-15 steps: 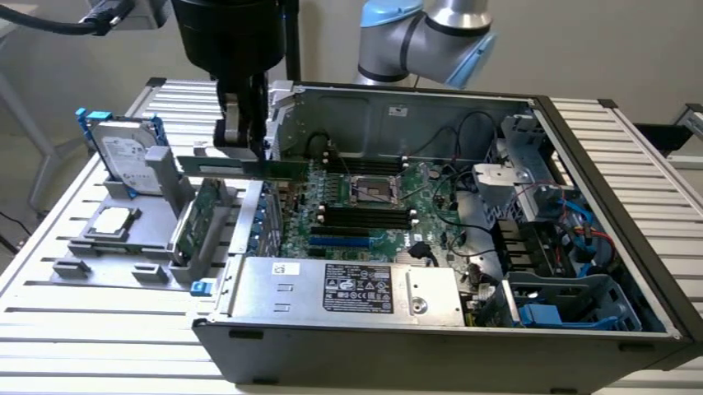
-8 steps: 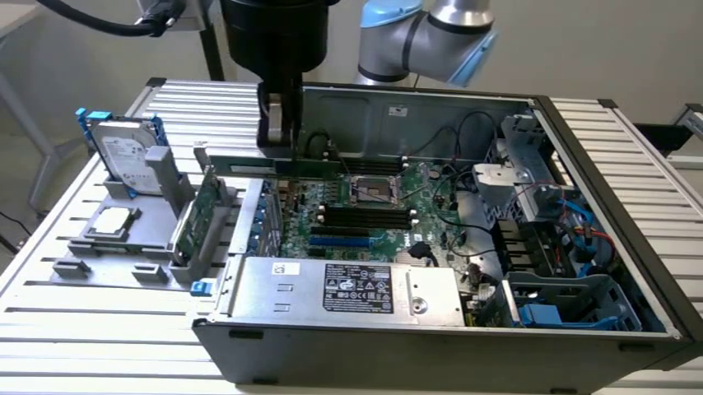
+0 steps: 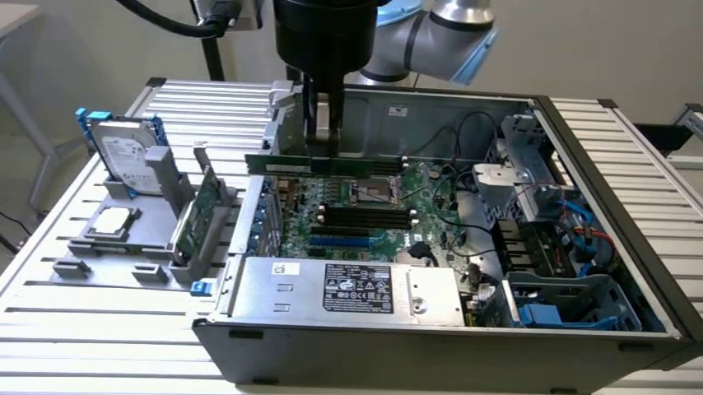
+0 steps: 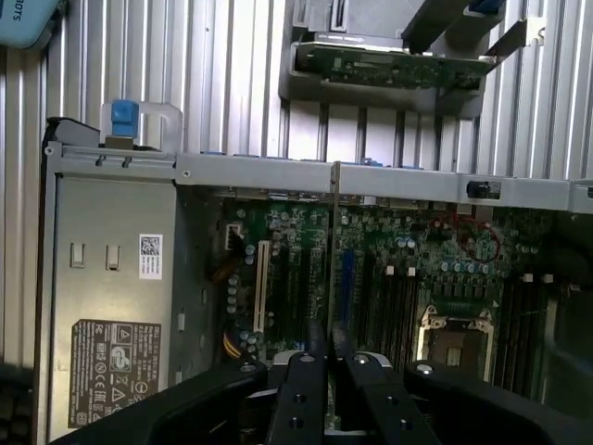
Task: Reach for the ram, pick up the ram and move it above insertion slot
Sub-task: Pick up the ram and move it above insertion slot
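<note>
Ram [image 3: 329, 164] is held edge-down in the tool [image 3: 322, 141], gripped near the middle of its length, with the fingers [image 4: 298, 394] closed narrow on the thin board. In the exterior view the stick is seen hanging level above the open computer case [image 3: 615, 214], in line with the expansion slots and off to one side of the processor socket [image 3: 371, 193]; the black memory slots [image 3: 363, 218] lie farther from the camera, so the stick is judged not yet directly over them.

In the wrist view the ram [image 4: 333, 260] appears as a thin vertical edge running away from the tool, roughly parallel to the slots [image 4: 394, 306] but offset to one side of them.

Risks noted:
- Loose black cables [image 3: 456, 189] lie just beside the socket (one loops up toward the case wall); the stick's end could be snagged if it is carried low.
- Grip is on a thin board only, so a knock against the case rim or the drive cage [image 3: 528, 156] could tilt it between the fingers.
- Any tilt or offset would leave the stick misaligned with its slot.

Power supply [image 3: 346, 290] is well apart and is judged no obstacle.
</note>
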